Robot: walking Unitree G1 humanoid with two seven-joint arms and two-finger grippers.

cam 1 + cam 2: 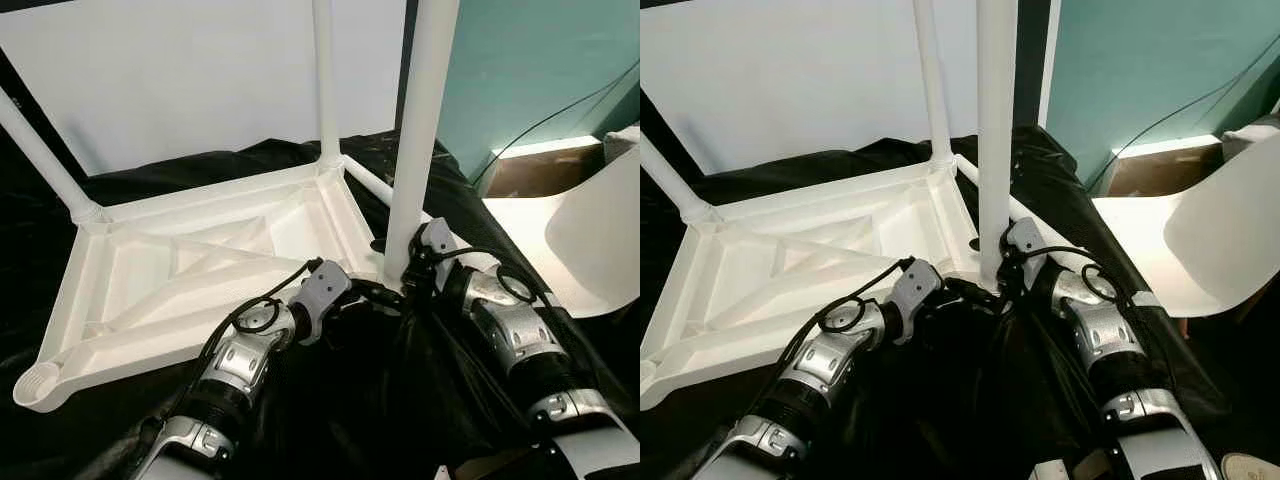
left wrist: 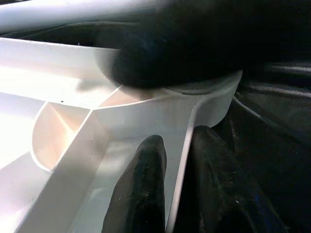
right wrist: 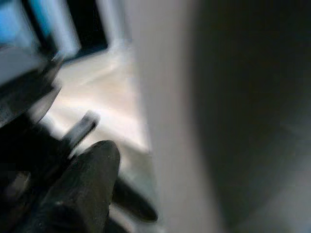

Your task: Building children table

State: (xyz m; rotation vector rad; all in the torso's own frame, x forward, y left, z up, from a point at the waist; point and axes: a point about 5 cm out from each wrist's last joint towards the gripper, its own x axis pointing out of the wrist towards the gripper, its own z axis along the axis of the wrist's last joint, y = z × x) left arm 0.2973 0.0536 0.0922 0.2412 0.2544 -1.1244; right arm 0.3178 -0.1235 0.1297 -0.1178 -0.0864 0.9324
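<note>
We see the upturned white tabletop (image 1: 200,270) on the black cloth (image 1: 340,400) with two legs fitted, our left gripper (image 2: 177,194) pinching its rim, our right gripper (image 1: 405,270) gripping a third leg (image 1: 415,140) at its corner, one socket (image 1: 38,383) still empty.

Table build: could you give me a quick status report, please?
Left hand pinching the upturned tabletop rim at the near corner. Right hand at the base of the near leg, upright there. Three legs up; fourth socket empty. Black sheet underneath.
</note>
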